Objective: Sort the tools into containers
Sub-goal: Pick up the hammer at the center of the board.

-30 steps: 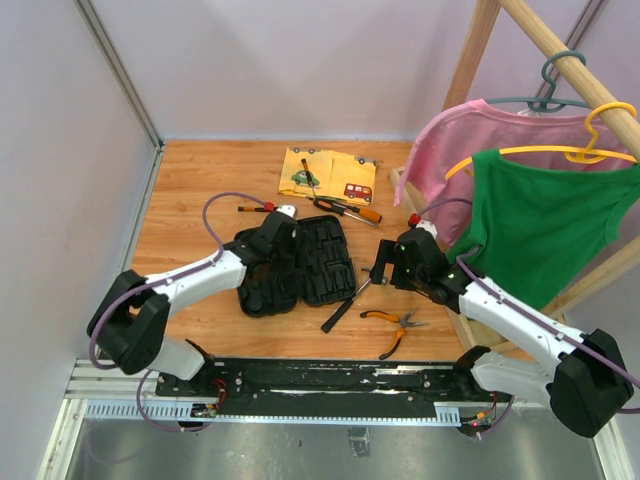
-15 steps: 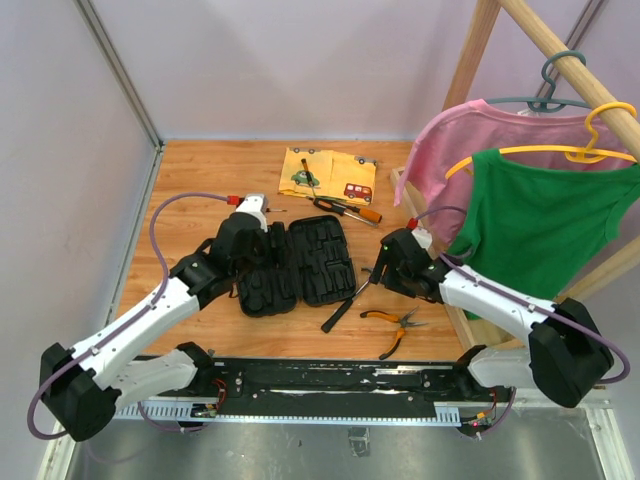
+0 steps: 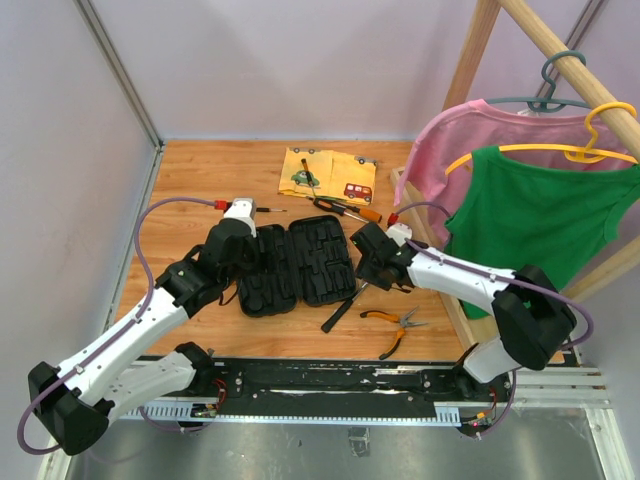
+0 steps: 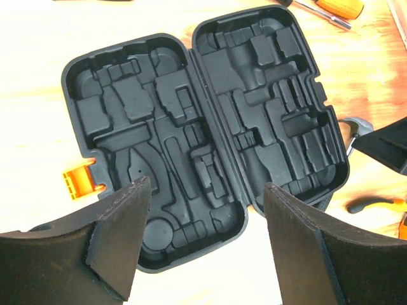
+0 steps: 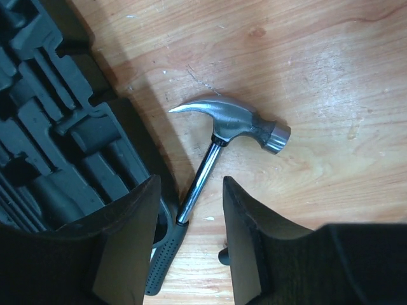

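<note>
The right pincer (image 5: 191,184) hangs over the hammer (image 5: 235,124), its jaws partly apart on either side of the steel shaft just below the head. A sliver of gap shows on each side, so it has not gripped. The hammer lies flat on the wooden counter (image 3: 200,180), right beside the case's right edge. Its claw points toward the case (image 3: 300,265) and its black handle runs back toward the arm bases.

The left pincer (image 4: 203,190) hovers above the near end of the case with its jaws spread wide and nothing between them. The case lies open and flat, both halves showing bare moulded slots. Its orange latch (image 4: 79,183) sticks out on the left side.

The orange-handled pliers (image 3: 392,325) rest on the counter near the hammer's handle. Behind the case, two orange-and-black screwdrivers (image 3: 350,208) lie at the near edge of a yellow cloth (image 3: 330,172). A thin dark screwdriver (image 3: 308,175) lies on the cloth itself.
</note>
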